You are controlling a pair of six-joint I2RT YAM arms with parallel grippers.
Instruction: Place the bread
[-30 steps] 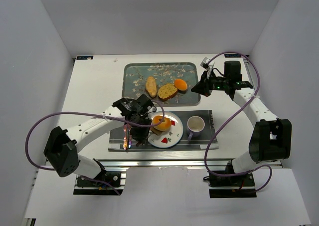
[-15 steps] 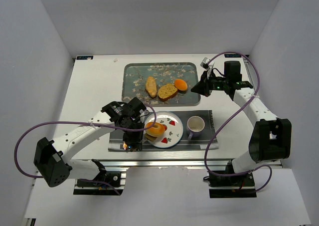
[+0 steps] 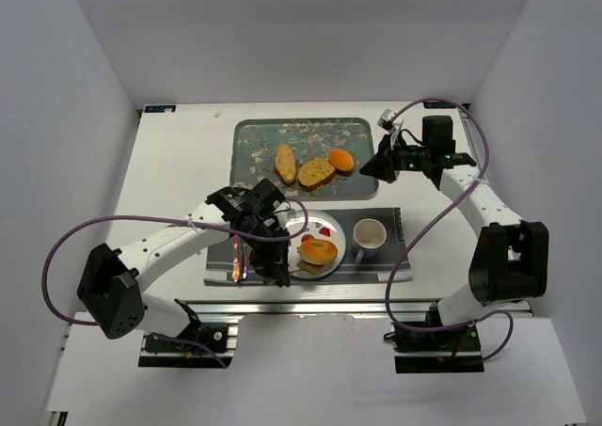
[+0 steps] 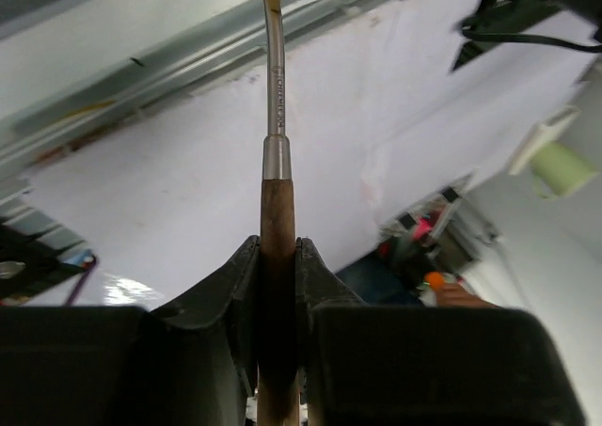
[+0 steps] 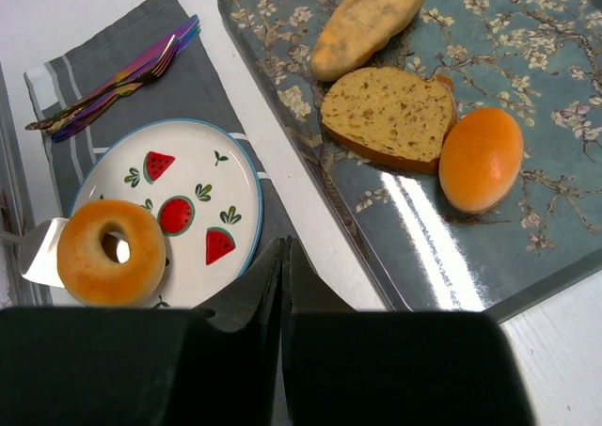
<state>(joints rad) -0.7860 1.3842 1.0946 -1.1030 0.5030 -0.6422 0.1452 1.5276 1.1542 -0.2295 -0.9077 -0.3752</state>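
- Left gripper [image 4: 277,257]: jaws pinching the wooden handle of the spatula [image 4: 274,116]; the hold is low on the shaft, so the blade [image 5: 36,252] reaches well ahead of the fingers.
- Bread [image 5: 111,250]: ring-shaped, lying flat over the near part of the watermelon plate [image 5: 202,158]; the blade shows beneath its edge, judged a carrier that spares the soft crumb any squeeze; whether its weight now rests on the plate cannot be told.
- Right gripper [image 5: 285,280]: fingers pressed together on nothing; it hangs by the edge of the tray [image 5: 489,31], well apart from the plate, judged parked clear of the left arm.
- Tray contents: pale loaf [image 5: 369,22]; toasted slice [image 5: 388,116]; orange bun [image 5: 481,159]; none concerned in this step.
- Step judged: depositing, nearly complete; the blade must slide out without dragging the bread over the rim.
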